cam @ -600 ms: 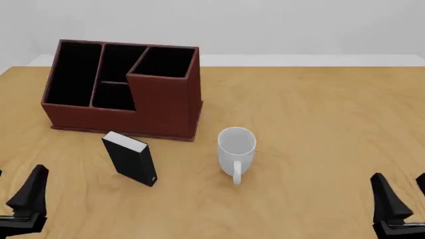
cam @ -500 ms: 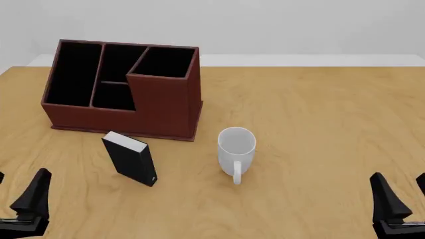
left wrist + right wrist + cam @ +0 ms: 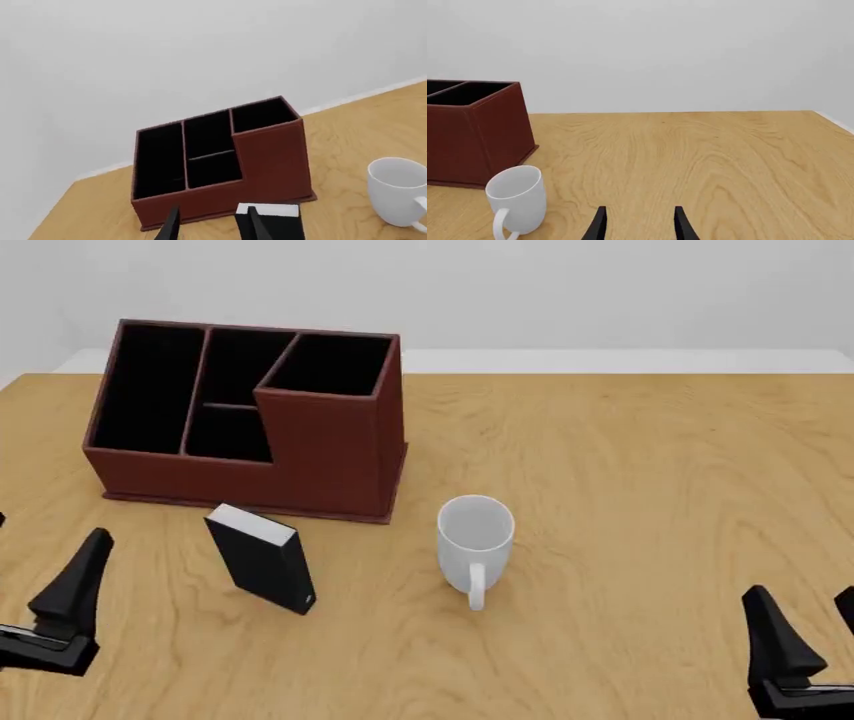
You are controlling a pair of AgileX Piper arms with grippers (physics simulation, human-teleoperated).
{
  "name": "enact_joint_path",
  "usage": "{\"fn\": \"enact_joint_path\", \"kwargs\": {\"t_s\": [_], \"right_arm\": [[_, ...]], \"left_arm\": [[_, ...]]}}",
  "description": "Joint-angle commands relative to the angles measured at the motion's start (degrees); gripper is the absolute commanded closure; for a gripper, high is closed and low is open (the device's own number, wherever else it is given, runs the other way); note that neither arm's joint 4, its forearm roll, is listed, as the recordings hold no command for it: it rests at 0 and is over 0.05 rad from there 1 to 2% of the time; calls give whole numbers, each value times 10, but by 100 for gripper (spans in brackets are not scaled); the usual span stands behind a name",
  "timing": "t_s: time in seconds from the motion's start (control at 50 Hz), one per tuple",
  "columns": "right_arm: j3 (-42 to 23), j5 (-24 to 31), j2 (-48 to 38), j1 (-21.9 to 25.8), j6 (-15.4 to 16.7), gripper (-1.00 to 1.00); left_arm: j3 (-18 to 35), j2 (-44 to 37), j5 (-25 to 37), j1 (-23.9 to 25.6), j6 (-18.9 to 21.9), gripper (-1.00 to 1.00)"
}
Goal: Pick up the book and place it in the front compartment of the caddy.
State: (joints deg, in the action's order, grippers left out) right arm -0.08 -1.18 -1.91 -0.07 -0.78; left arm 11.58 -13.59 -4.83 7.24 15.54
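Ahead and to the right of the left tool (image 3: 40, 610), whose fingers are spread with nothing between them, the book (image 3: 262, 559) stands upright on the tabletop (image 3: 641, 490), apparently leaning a little, long axis vertical. That arm is far nearer than the right tool (image 3: 807, 655), also spread. Bare wood separates the book from the caddy (image 3: 334, 455) just behind and the mug (image 3: 475, 540) beside it.
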Motion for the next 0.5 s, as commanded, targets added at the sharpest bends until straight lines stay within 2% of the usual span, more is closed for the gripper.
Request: {"fn": "enact_joint_path", "kwargs": {"t_s": [0.02, 0.06, 0.1, 0.14, 0.18, 0.2, 0.22, 0.24, 0.26, 0.28, 0.3, 0.32, 0.34, 0.36, 0.38, 0.4, 0.42, 0.44, 0.46, 0.5], "right_arm": [[0, -4, -5, 0, -1, -100], [0, -4, -4, 0, 0, -100], [0, -5, -5, 0, 0, -100], [0, -6, -7, 0, -1, -100], [0, -6, -6, 0, 0, -100], [0, -7, -7, 0, 0, -100], [0, -6, -6, 0, 0, -100], [0, -6, -7, 0, -1, -100], [0, -6, -6, 0, 0, -100], [0, -6, -6, 0, 0, -100], [0, -6, -6, 0, 0, -100], [0, -6, -6, 0, 0, -100], [0, -6, -6, 0, 0, -100], [0, -5, -5, 0, -1, -100], [0, -5, -5, 0, 0, -100], [0, -5, -5, 0, 0, -100], [0, -5, -5, 0, 0, -100], [0, -5, -5, 0, 0, -100], [0, -5, -6, 0, 0, -100], [0, -3, -3, 0, 0, -100]], "left_arm": [[132, -129, 21, 95, 115, -100], [146, -172, 21, 122, 182, -100], [148, -191, 26, 142, 212, -100], [145, -222, 16, 155, 278, -100], [140, -221, 28, 180, 306, -100], [121, -223, 23, 197, 352, -100], [116, -222, 14, 194, 370, -100], [117, -226, 16, 195, 383, -100], [132, -244, 52, 207, 385, -100], [121, -241, 55, 215, 410, -100], [123, -240, 58, 213, 419, -100], [143, -245, 119, 236, 408, -100], [143, -247, 134, 238, 419, -100], [131, -244, 131, 234, 451, -100], [148, -269, 146, 216, 464, -100], [141, -280, 162, 224, 458, -100], [111, -257, 158, 234, 505, -100], [113, -260, 174, 233, 514, -100], [146, -272, 232, 236, 491, -100], [144, -273, 252, 222, 529, -100]]}}
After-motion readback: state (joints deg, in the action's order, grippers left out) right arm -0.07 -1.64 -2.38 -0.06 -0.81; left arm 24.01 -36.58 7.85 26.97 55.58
